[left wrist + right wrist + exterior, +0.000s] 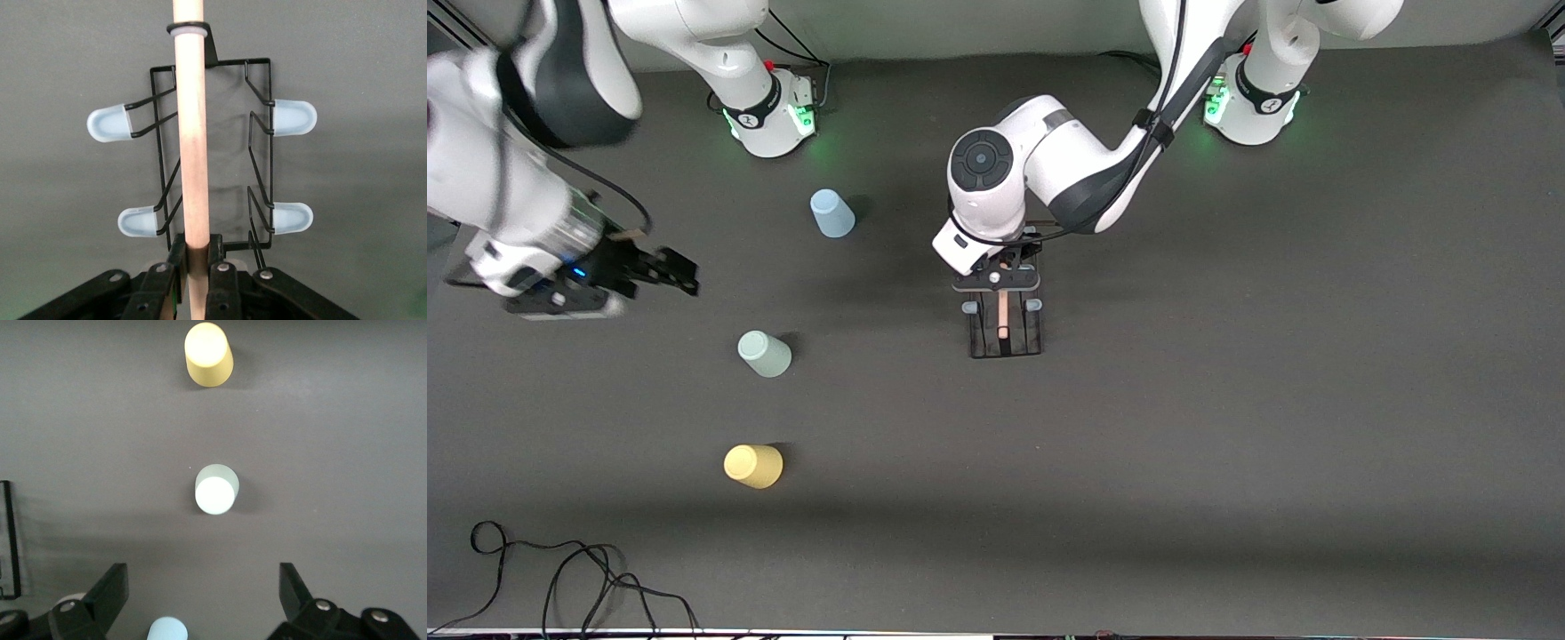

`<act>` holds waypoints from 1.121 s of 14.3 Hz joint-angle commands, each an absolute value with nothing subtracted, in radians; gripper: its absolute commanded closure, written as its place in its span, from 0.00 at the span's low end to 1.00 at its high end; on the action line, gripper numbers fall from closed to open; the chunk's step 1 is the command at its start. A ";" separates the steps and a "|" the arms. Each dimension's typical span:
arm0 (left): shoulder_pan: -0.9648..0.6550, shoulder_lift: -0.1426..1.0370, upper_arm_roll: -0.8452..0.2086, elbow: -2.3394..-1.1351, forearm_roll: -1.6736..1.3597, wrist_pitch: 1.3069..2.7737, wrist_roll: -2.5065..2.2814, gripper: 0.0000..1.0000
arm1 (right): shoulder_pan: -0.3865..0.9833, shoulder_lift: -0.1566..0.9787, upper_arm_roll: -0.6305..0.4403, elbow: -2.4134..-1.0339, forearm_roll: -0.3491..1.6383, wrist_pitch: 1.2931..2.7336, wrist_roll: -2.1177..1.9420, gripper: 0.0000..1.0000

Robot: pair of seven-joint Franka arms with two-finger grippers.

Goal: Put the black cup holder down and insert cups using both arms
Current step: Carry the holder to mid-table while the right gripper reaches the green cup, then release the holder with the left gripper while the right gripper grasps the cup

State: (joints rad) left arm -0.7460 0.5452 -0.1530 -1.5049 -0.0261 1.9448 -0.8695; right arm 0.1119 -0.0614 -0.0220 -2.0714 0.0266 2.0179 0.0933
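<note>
Mid-bench, black cup holder (1005, 327) set down but not yet let go, wooden rod clenched in left pincer (197, 267); right pincer (680, 273) spread wide, empty, above bare bench near three uninserted upturned cups (765, 354) toward right arm's end.

robotics lab: two white arms (1049, 169) bolted on green-lit bases (778, 111) to a dark grey mat (1272, 400), loose cable (560, 578) at edge.

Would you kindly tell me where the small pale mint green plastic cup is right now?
The small pale mint green plastic cup stands upside down on the table toward the right arm's end, between the light blue cup and the yellow cup.
</note>
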 commanded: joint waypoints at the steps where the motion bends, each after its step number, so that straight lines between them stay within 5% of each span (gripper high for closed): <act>1: -0.756 0.557 -0.147 -1.470 -0.031 1.940 -0.867 0.00 | 0.133 -0.003 -0.029 -2.157 0.040 2.173 0.120 0.00; 6: -0.668 0.485 -0.146 -1.392 -0.037 1.807 -0.844 0.00 | 0.133 0.156 -0.029 -2.230 0.041 2.422 0.121 0.00; 14: -0.358 0.330 -0.112 -1.384 0.021 1.597 -0.550 0.00 | 0.135 0.307 -0.031 -2.255 0.040 2.554 0.120 0.00; 15: -0.307 0.309 -0.112 -1.400 0.021 1.595 -0.519 0.00 | 0.135 0.305 -0.031 -2.264 0.040 2.551 0.120 0.03; 16: -0.272 0.296 -0.110 -1.413 0.026 1.597 -0.502 0.00 | 0.135 0.302 -0.031 -2.267 0.040 2.548 0.118 0.23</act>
